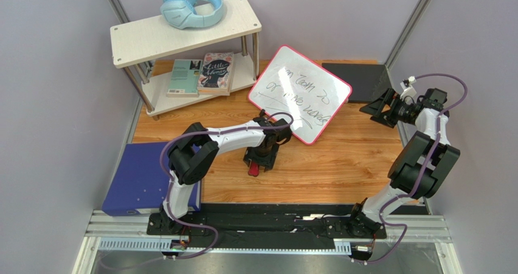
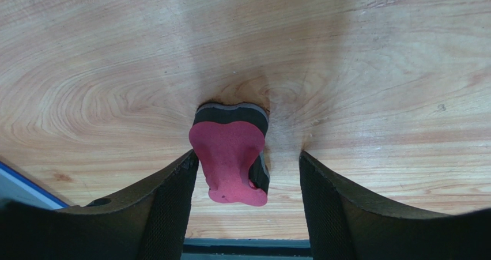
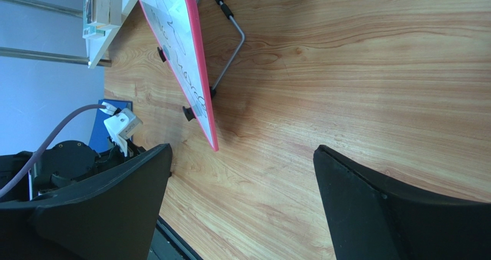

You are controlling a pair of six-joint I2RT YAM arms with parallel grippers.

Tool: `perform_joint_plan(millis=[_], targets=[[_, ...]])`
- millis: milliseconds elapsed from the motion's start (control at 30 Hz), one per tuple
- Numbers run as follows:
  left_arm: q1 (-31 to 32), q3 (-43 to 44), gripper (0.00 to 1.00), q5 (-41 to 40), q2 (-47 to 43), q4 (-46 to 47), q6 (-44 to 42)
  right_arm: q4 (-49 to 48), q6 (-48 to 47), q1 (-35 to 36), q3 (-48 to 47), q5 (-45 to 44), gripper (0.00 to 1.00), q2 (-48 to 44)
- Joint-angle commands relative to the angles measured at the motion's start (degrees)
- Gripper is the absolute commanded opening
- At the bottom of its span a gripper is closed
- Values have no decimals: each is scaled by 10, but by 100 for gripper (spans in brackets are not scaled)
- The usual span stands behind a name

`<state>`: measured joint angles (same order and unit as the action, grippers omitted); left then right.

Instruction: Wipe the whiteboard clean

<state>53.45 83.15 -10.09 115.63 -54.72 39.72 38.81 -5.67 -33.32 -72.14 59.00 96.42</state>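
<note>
the whiteboard (image 1: 300,95) stands tilted on its wire prop, just beyond my left pincer (image 2: 248,159) and a little to its right. black handwriting covers it in two lines with a stroke beneath. none of it looks wiped, so all of the erasing is left to do. i judge i am at the step of picking up the tool: the red-and-black eraser (image 2: 230,156) sits on the wooden table (image 2: 374,70) between my left fingers, which are spread either side of it and not yet pinching. my right pincer (image 3: 242,149) is spread too and holds nothing, with the board's red edge ahead of it.

i cannot read the scrawl with any confidence. farther beyond the left pincer, on the lower level of the shelf (image 1: 182,37), a book (image 1: 216,72) seems to read "little women". light blue headphones (image 1: 189,8) lie on top. a blue binder (image 1: 143,180) lies to the left pincer's left.
</note>
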Motion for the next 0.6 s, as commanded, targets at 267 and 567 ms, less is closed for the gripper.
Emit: perform_joint_plan(millis=[267, 567], targets=[[-23, -42, 54, 9, -45, 41, -6, 5, -10, -3, -12, 16, 99, 11], [-25, -53, 24, 9, -69, 52, -11, 10, -13, -3, -17, 23, 99, 18]])
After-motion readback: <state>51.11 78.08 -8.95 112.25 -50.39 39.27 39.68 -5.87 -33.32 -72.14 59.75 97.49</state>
